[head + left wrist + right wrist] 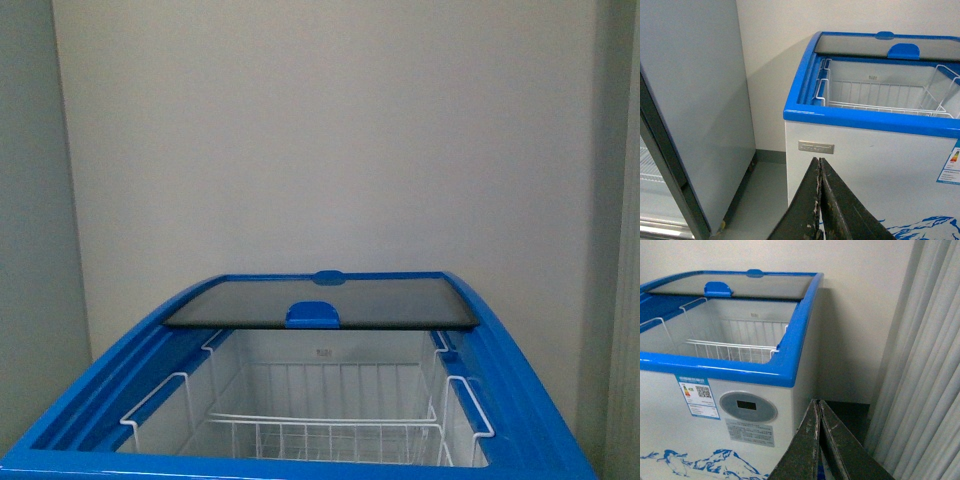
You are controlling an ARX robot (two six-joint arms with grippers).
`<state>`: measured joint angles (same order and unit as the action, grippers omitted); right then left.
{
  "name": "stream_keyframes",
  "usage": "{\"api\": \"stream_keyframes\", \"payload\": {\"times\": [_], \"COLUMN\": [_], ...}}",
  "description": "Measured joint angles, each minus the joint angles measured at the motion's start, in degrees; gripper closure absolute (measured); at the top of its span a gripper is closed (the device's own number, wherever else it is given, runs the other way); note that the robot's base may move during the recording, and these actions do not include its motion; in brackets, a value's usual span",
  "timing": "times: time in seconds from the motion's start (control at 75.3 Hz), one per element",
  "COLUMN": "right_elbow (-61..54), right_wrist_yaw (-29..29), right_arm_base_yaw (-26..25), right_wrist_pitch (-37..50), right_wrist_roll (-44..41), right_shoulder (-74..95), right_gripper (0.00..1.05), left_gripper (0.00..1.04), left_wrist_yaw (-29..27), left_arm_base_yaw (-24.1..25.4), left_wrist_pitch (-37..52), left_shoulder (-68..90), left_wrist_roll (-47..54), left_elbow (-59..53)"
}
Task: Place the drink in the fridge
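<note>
The fridge is a white chest cooler with a blue rim. Its glass lid is slid to the back, so the front is open over white wire baskets. It also shows in the left wrist view and the right wrist view. My left gripper is shut and empty, low in front of the fridge's white front wall. My right gripper is shut and empty, near the fridge's right front corner. The drink is out of view. Neither arm shows in the front view.
A taller grey-white upright cabinet stands left of the fridge, with grey floor between them. Pale vertical blinds hang right of the fridge. A plain wall is behind it.
</note>
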<state>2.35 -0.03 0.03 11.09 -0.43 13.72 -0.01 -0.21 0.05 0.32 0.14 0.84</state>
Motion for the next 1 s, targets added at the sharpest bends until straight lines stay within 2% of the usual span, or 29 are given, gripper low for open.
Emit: {"api": "stream_keyframes", "payload": {"times": [0.226, 0.332, 0.518, 0.531, 0.584, 0.704, 0.81, 0.823, 0.929, 0.956, 0.996], "right_elbow": [-1.44, -1.44, -1.44, -1.44, -1.44, -1.44, -1.44, -1.44, -1.44, -1.44, -1.44], "right_wrist_yaw": [0.02, 0.04, 0.04, 0.0, 0.0, 0.0, 0.0, 0.0, 0.0, 0.0, 0.0], "right_arm_base_yaw": [0.0, 0.0, 0.0, 0.0, 0.0, 0.0, 0.0, 0.0, 0.0, 0.0, 0.0], "right_wrist_pitch": [-1.03, -10.58, -10.99, -11.02, -11.02, -11.02, -11.02, -11.02, -11.02, -11.02, -11.02], "right_wrist_roll": [0.02, 0.02, 0.02, 0.0, 0.02, 0.0, 0.0, 0.0, 0.0, 0.04, 0.07], "right_shoulder": [-3.69, -11.72, -13.4, -13.44, -13.44, -13.44, -13.44, -13.44, -13.44, -13.44, -13.44], "right_gripper": [1.02, 1.02, 1.02, 0.91, 0.82, 0.51, 0.32, 0.29, 0.1, 0.07, 0.07], "left_gripper": [1.02, 1.02, 1.02, 0.91, 0.82, 0.5, 0.31, 0.26, 0.07, 0.06, 0.08], "left_wrist_yaw": [0.0, 0.0, 0.0, 0.0, 0.0, 0.0, 0.0, 0.0, 0.0, 0.0, 0.0], "left_arm_base_yaw": [0.0, 0.0, 0.0, 0.0, 0.0, 0.0, 0.0, 0.0, 0.0, 0.0, 0.0], "left_wrist_pitch": [0.0, 0.0, -0.02, -0.02, -0.02, -0.02, -0.02, -0.02, -0.02, -0.02, -0.02], "left_shoulder": [0.0, 0.0, 0.0, 0.0, 0.0, 0.0, 0.0, 0.0, 0.0, 0.0, 0.0], "left_wrist_roll": [0.0, 0.0, 0.0, -0.02, -0.02, -0.02, -0.02, -0.02, 0.0, 0.0, -0.02], "left_elbow": [0.0, 0.0, 0.0, 0.0, 0.0, 0.0, 0.0, 0.0, 0.0, 0.0, 0.0]}}
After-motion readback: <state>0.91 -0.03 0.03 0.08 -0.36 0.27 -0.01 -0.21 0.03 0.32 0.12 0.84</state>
